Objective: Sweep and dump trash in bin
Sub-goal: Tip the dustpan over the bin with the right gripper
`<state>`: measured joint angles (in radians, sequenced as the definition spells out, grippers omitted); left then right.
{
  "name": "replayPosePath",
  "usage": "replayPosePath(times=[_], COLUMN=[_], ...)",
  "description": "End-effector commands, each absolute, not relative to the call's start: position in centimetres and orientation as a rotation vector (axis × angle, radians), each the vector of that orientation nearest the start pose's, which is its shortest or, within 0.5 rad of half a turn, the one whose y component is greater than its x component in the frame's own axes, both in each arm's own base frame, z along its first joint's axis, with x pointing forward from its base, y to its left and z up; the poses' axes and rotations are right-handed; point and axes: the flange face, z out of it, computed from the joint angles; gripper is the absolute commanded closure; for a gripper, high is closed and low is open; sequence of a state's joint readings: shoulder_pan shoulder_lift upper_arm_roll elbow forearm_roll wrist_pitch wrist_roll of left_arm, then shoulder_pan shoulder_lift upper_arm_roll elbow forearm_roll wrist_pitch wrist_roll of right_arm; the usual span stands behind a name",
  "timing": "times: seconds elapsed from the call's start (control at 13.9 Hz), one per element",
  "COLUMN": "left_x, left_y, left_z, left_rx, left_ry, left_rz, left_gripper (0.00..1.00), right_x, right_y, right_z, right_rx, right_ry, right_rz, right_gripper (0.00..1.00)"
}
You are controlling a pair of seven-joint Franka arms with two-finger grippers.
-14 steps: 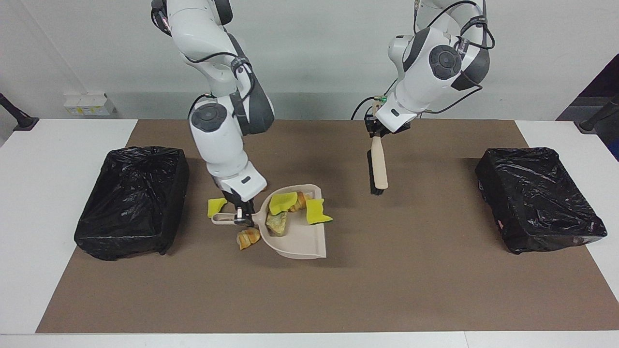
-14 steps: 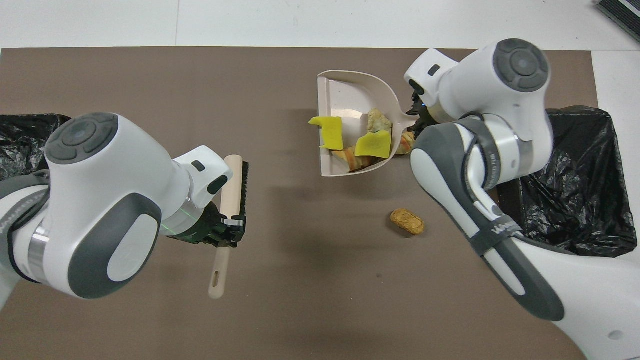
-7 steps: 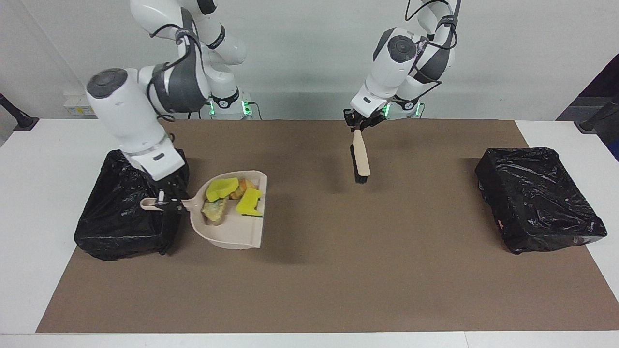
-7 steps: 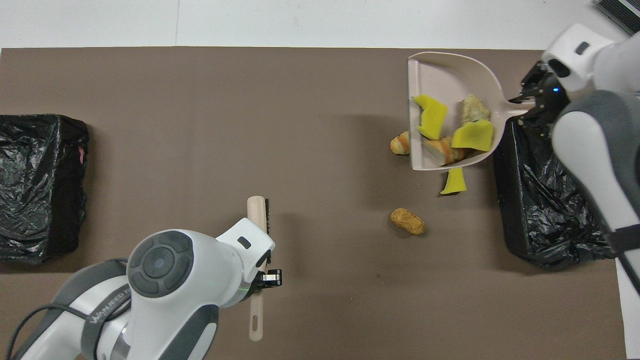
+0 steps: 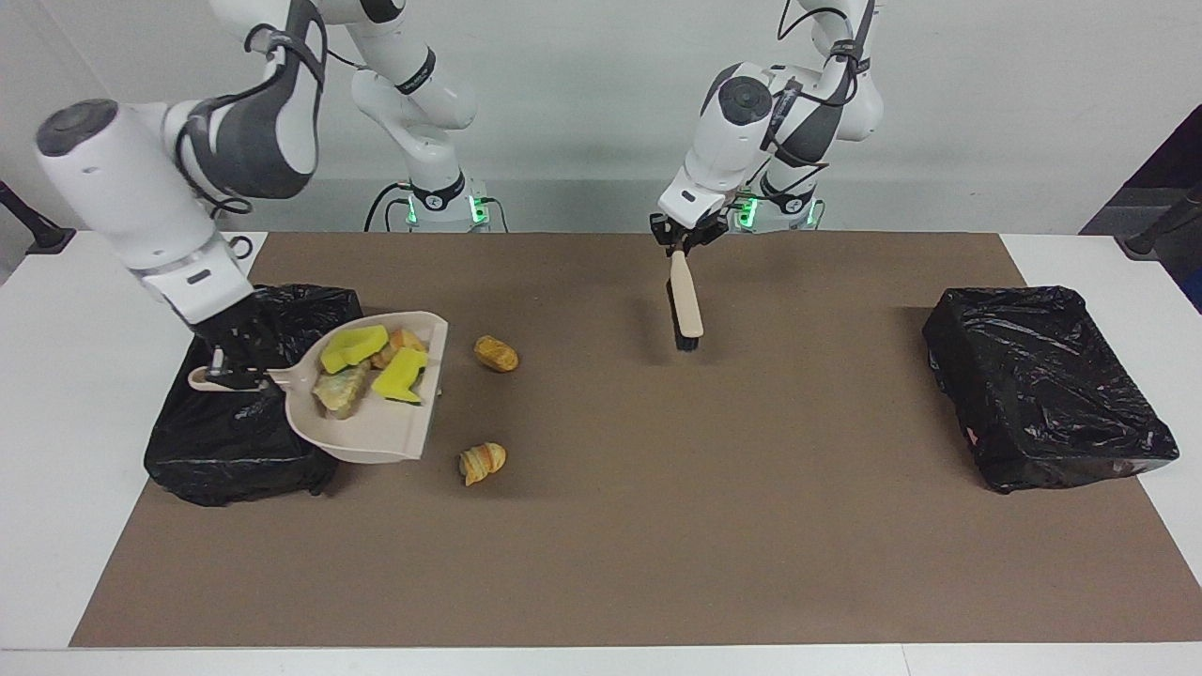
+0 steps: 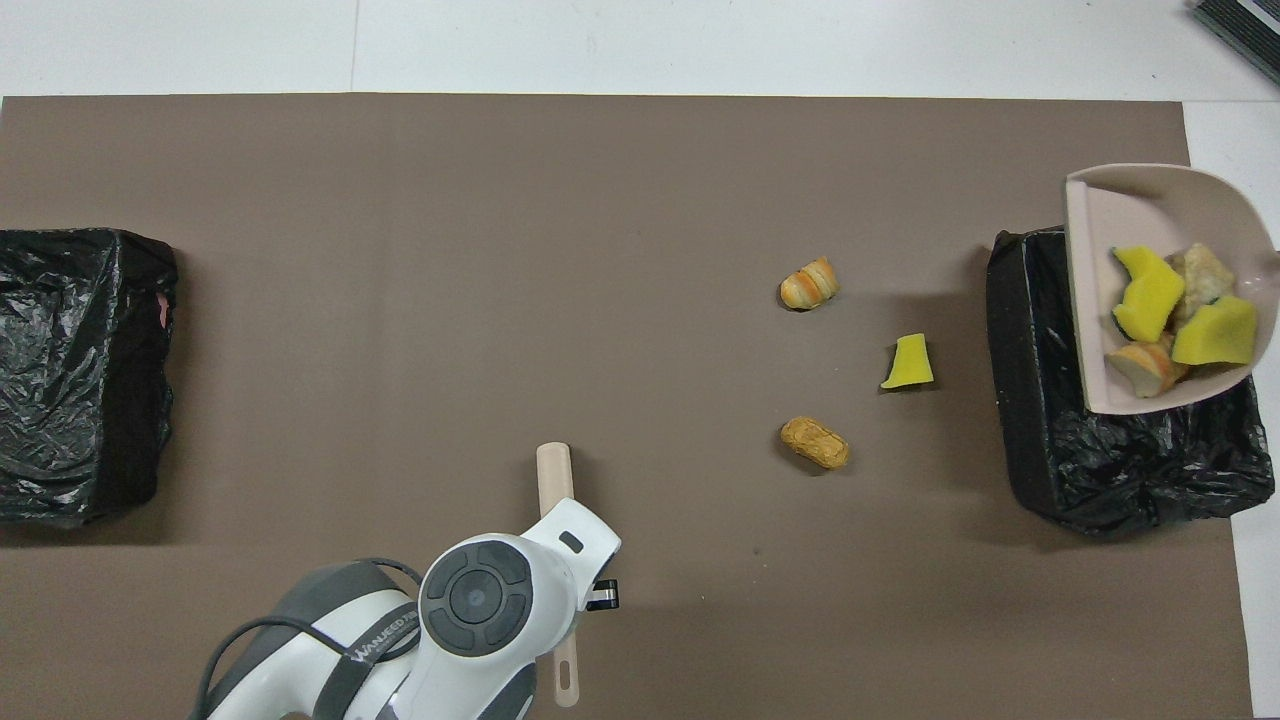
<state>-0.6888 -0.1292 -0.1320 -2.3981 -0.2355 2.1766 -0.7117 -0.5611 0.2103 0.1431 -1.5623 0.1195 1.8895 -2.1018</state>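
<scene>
My right gripper (image 5: 228, 373) is shut on the handle of the beige dustpan (image 5: 376, 441), which hangs roughly level over the black bin (image 5: 235, 451) at the right arm's end of the table. In the pan (image 6: 1140, 210) lie yellow sponge chunks (image 5: 352, 344) and bread-like lumps (image 5: 342, 394). More trash lies on the brown mat: a tan lump (image 5: 496, 353), a croissant-like lump (image 5: 482, 461) and a yellow scrap (image 6: 908, 363). Over the mat's edge by the robots, my left gripper (image 5: 678, 246) is shut on the brush (image 5: 686, 302), which hangs roughly level.
A second black bin (image 5: 1042, 385) stands at the left arm's end of the table. The brown mat (image 5: 657, 526) covers most of the white table. In the overhead view the left arm (image 6: 480, 620) covers part of the brush (image 6: 553, 470).
The right arm has lifted the loaded dustpan and carried it over the bin at its end, baring loose scraps on the mat. The left arm has drawn the brush back toward the robots.
</scene>
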Motion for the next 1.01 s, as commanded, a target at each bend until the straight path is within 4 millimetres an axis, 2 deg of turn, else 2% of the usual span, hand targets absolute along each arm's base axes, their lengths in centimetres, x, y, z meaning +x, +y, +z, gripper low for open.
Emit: replayPosePath(times=[0.0,0.14,0.22,0.29,0.43,0.57,0.65,0.72,0.86,0.93], left_x=[30.9,31.4,31.4,31.5,31.5,31.2,31.2,31.3,31.5,31.7], left_y=[-35.7,-36.0,-36.1,-36.2,-36.2,-36.4,-36.4,-36.3,-36.1,-36.1], left_z=[35.6,35.0,34.7,34.3,33.6,33.6,33.5,33.2,33.2,33.2], left_rx=[-3.211,-3.227,-3.23,-3.226,-3.215,-3.212,-3.21,-3.202,-3.196,-3.194], left_ry=[-0.068,-0.079,-0.077,-0.081,-0.097,-0.117,-0.14,-0.166,-0.179,-0.183], left_rz=[0.218,0.191,0.185,0.19,0.206,0.208,0.211,0.218,0.229,0.233], left_gripper=[1.0,1.0,1.0,1.0,1.0,1.0,0.71,0.36,0.24,0.11], right_x=[54.6,54.1,54.1,54.5,56.3,57.9,58.2,58.4,58.2,58.1], right_y=[-28.4,-29.8,-29.9,-29.1,-25.9,-21.8,-20.9,-20.5,-19.8,-19.6], right_z=[53.6,53.0,52.6,52.3,52.0,51.5,51.4,51.3,50.0,49.5], right_rx=[2.016,1.987,1.97,1.958,1.945,1.92,1.904,1.893,1.89,1.856], right_ry=[2.224,2.188,2.164,2.16,2.1,1.992,1.948,1.924,1.861,1.826], right_rz=[0.241,0.05,-0.013,-0.071,-0.215,-0.365,-0.409,-0.425,-0.498,-0.558], right_gripper=[1.0,1.0,1.0,1.0,1.0,1.0,1.0,1.0,1.0,1.0])
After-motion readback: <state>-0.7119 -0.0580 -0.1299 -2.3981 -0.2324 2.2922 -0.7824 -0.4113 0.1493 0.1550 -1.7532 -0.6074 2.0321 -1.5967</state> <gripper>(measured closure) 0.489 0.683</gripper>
